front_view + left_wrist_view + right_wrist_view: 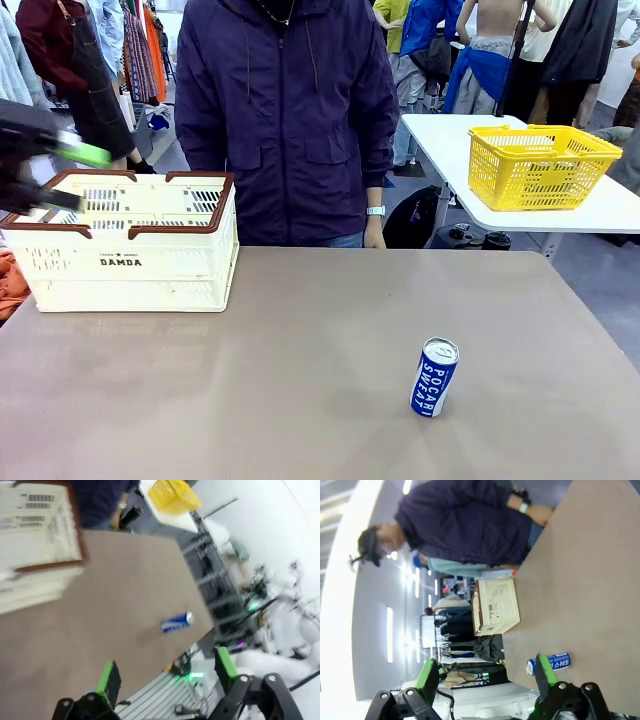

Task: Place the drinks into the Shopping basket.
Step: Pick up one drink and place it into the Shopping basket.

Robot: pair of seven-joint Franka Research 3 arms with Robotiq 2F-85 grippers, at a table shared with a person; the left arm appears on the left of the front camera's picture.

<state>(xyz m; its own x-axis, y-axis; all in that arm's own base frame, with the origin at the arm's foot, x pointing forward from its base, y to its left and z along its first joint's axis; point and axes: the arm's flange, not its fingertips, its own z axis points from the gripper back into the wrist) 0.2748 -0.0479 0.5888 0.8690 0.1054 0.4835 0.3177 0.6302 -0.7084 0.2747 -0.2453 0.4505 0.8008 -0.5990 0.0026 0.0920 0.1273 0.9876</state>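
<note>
— Drinks to pack? Front view first.
— One blue can (434, 377) stands on the counter (300, 330), well apart from the Shopping basket (130, 262). The left jaws hang open over its rim.
— Left wrist view?
— Wide open, empty; the can is far off.
— Right wrist view?
— The right jaws gape, empty, can close. I think next: reach, pinch, carry.

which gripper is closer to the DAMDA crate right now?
Left. The left gripper is at the Shopping basket's left end. The right gripper is far across the table from it, with the blue can nearer to it.
</note>
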